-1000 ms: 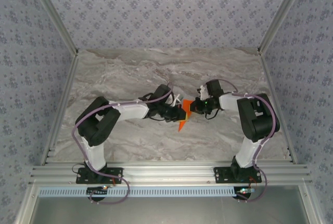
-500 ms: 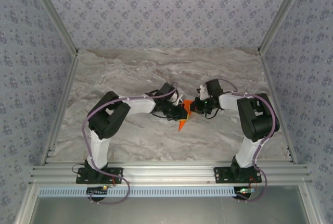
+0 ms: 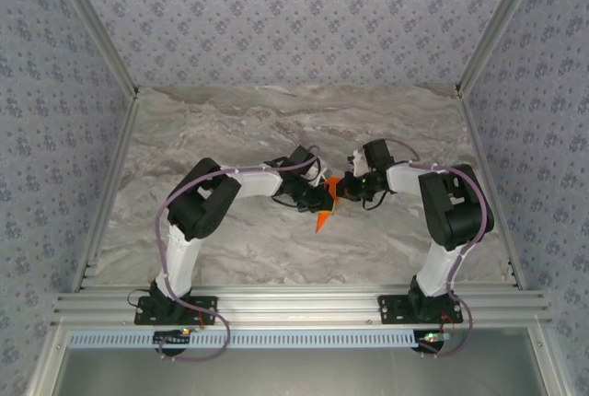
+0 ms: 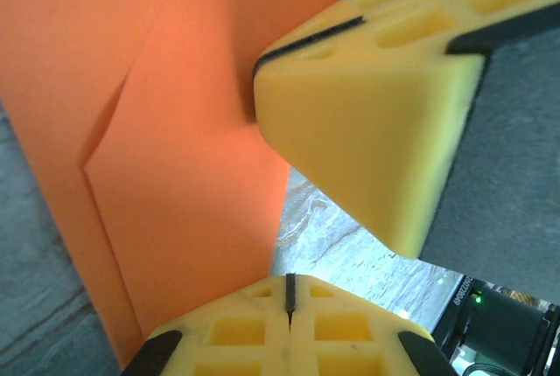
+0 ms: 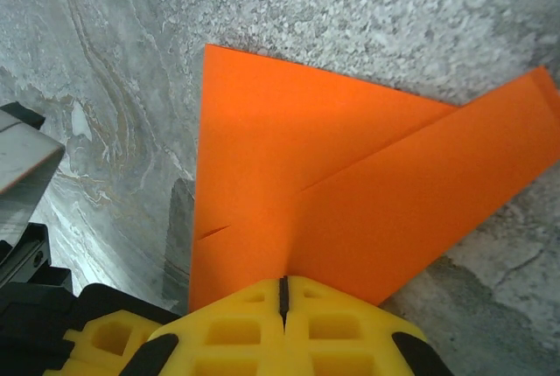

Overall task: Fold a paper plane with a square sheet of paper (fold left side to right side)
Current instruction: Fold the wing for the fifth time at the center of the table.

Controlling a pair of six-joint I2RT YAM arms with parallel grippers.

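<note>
My left pincer (image 3: 323,200) is near the middle of the bench (image 3: 230,129), reaching in from the left. Its two yellow fingers (image 4: 227,341) are pressed together. In the left wrist view the orange paper (image 3: 321,219) runs right down to them, so I judge that they are pressing down on it, although the contact line itself is hidden.

The paper is already folded into a narrow pointed shape with several layers and creases. It lies between my two pincers. Its long axis goes from the far end, where I hold it down, to the sharp tip, which points to the near edge of the bench and a little to the left.

My right pincer (image 3: 347,188) comes from the right side and meets the paper at its far right part. Its fingers (image 5: 219,323) are also together, and the orange sheet runs under their tips, so it is pressing down on the paper.

Both pincers touch the paper, so neither arm is nearer. The paper is to the right of my left pincer and to the left of my right one. For folding left over right, I think the left pincer must slide along the fold to crease it while the right one holds firm.
</note>
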